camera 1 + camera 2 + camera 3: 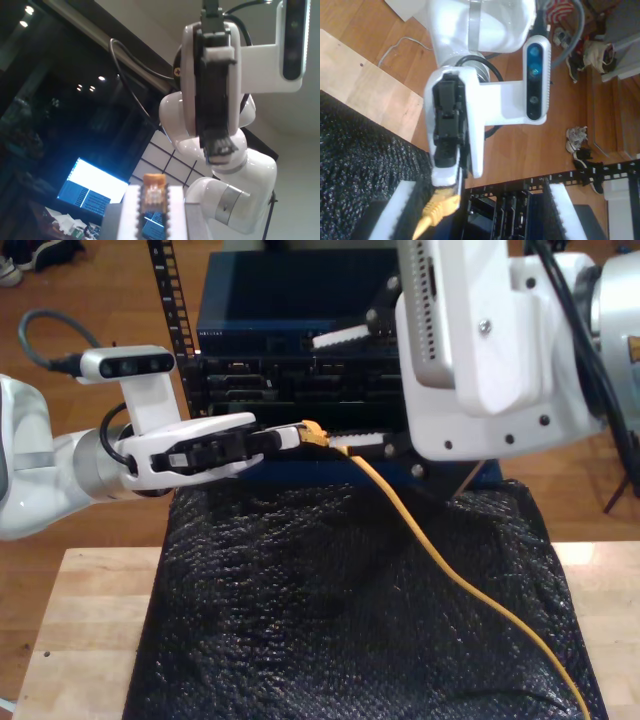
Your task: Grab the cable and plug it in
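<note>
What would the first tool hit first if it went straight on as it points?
Probably my second tool, open just beyond the cable's plug held in my first tool; depth is unclear.

Elevated exterior view; opposed wrist views.

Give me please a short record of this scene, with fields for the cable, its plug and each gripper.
Cable: long thin yellow-orange network cable, trailing over the black textured mat
Plug: clear plastic plug with yellow boot, in front of the dark equipment rack
First gripper: my first gripper, jaws shut on the plug
Second gripper: my second gripper, jaws wide open, holding nothing
</note>
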